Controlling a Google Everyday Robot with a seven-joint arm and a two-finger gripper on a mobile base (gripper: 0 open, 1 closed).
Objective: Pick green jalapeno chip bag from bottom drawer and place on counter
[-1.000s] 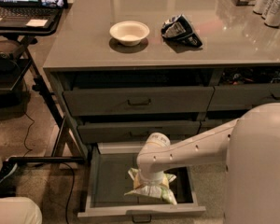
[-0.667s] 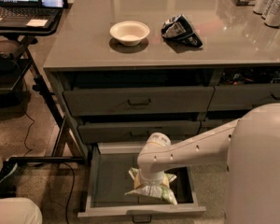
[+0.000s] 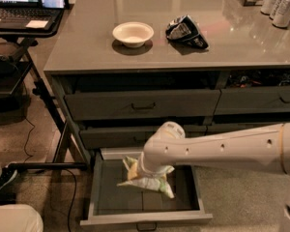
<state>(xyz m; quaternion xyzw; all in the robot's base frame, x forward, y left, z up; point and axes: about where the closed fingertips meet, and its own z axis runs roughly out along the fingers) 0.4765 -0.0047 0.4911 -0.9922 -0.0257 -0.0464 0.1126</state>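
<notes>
The gripper (image 3: 146, 174) is down in the open bottom drawer (image 3: 111, 199), right on the green bag (image 3: 152, 183); it grips the bag; the bag seems light, soft and slippery; better to pinch a crumpled top fold, gently.

Gripper (image 3: 150, 173) low in the open bottom drawer (image 3: 145, 219); middle drawer front (image 3: 111, 138) stands just above its back edge, front half open straight upward.

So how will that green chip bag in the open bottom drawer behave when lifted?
Probably floppy: the green jalapeno chip bag looks crumpled under the claw in the bottom drawer. Likely light, being small. Its smooth foil may slip.
</notes>
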